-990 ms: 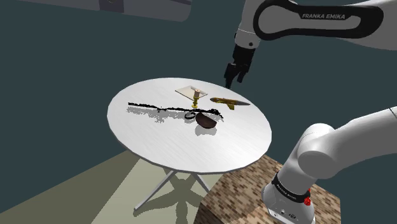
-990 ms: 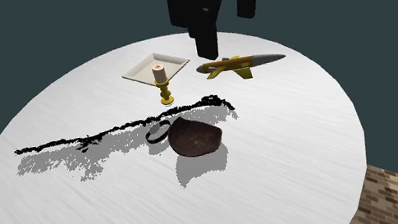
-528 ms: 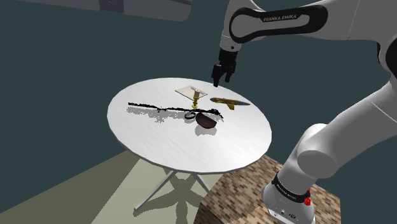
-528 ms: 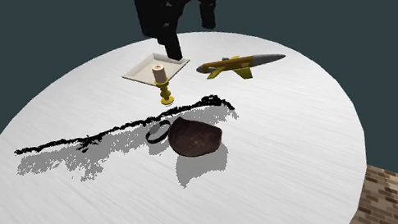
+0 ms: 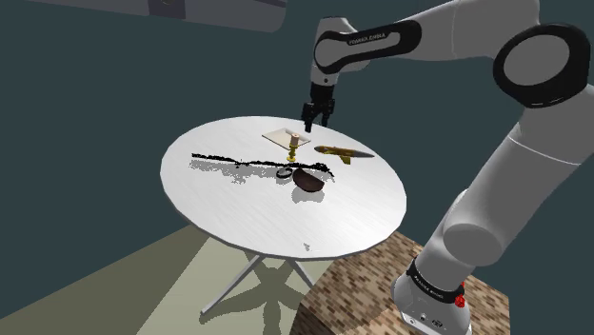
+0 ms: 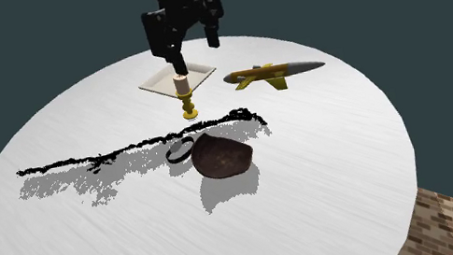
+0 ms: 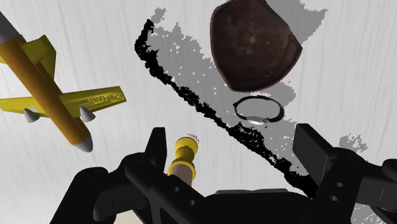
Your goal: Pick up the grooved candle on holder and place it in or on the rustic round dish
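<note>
Your pincer (image 6: 195, 49) is spread wide and hangs right over the grooved candle on holder (image 6: 182, 87), pinching nothing. In the wrist view the candle sits between the two fingers, hugging one finger (image 7: 156, 147); can't tell if they touch.

The candle stands upright on the white round table (image 6: 337, 179), just beside a shallow white square tray (image 6: 157, 81). The rustic round dish (image 6: 220, 158) is dark brown and sits nearer the middle of the table, apart from the candle. A jagged black strip (image 6: 106, 155) lies across the table between the two, and a small dark ring (image 6: 180, 150) sits just beside the dish. A yellow toy plane (image 6: 274, 73) lies near the candle, on the second exterior view's right.

Count: one candle, one dish, one tray, one plane, one ring, one strip.

Writing: the white lettering (image 5: 371, 40) on the arm looks like FRANKA EMIKA. There's print on the plane's wing (image 7: 102, 98) but it's too small to read.
</note>
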`<act>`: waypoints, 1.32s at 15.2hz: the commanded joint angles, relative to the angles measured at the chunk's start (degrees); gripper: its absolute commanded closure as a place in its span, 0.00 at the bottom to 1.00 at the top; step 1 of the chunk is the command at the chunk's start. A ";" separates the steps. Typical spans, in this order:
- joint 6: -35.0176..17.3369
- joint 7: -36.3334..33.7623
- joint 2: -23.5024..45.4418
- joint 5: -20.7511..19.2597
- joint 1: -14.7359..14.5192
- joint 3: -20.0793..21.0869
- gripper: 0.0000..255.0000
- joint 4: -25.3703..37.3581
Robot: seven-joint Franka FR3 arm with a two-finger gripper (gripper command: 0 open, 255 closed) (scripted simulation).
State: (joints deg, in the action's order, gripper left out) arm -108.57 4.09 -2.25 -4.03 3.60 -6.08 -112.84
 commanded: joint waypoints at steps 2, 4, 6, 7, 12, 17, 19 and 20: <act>0.41 1.90 7.78 1.15 0.72 -0.74 0.00 7.18; 0.82 3.07 12.66 1.95 1.33 -1.06 0.00 11.80; 1.56 4.16 17.67 2.75 2.04 -1.26 0.00 16.86; 2.06 4.68 20.23 3.15 2.42 -1.32 0.00 19.57; 5.32 6.55 31.68 4.73 4.28 -1.31 0.00 32.82; 1.62 6.58 31.97 4.76 4.29 -1.29 0.00 29.41; -0.23 6.61 32.26 4.80 4.31 -1.27 0.00 27.84; -0.23 6.61 32.25 4.80 4.31 -1.27 0.00 27.83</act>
State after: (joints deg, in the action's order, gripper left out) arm -108.46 10.70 29.82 0.74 7.91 -7.37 -84.90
